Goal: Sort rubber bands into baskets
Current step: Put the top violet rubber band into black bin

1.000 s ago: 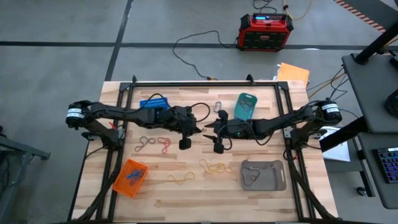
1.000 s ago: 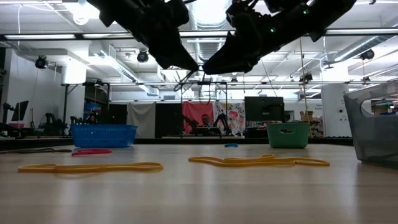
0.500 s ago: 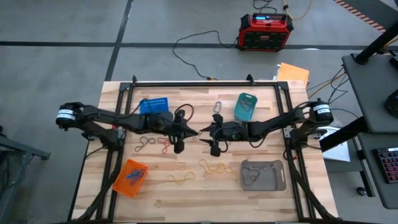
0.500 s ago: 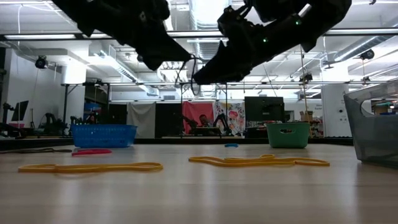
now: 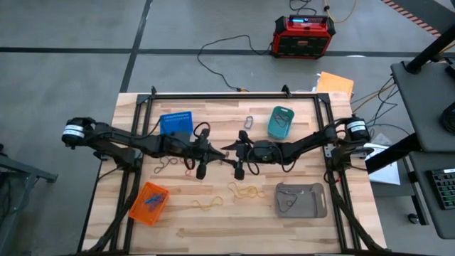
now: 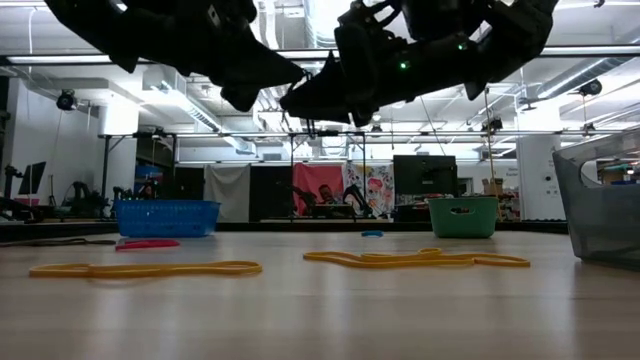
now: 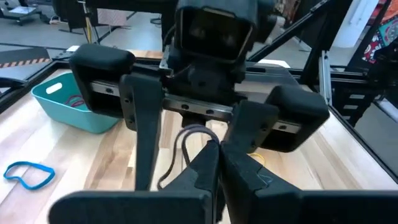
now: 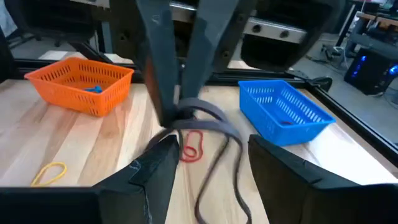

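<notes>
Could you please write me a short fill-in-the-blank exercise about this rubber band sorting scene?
The orange rectangular plastic basket holds a ____ rubber band.
The left gripper is shut on a thin ____ rubber band.
The right gripper, facing it, is ____.
The tangled yellow rubber bands lie nearest the flat ____ basket.
Missing words: blue; grey; open; grey.
</notes>
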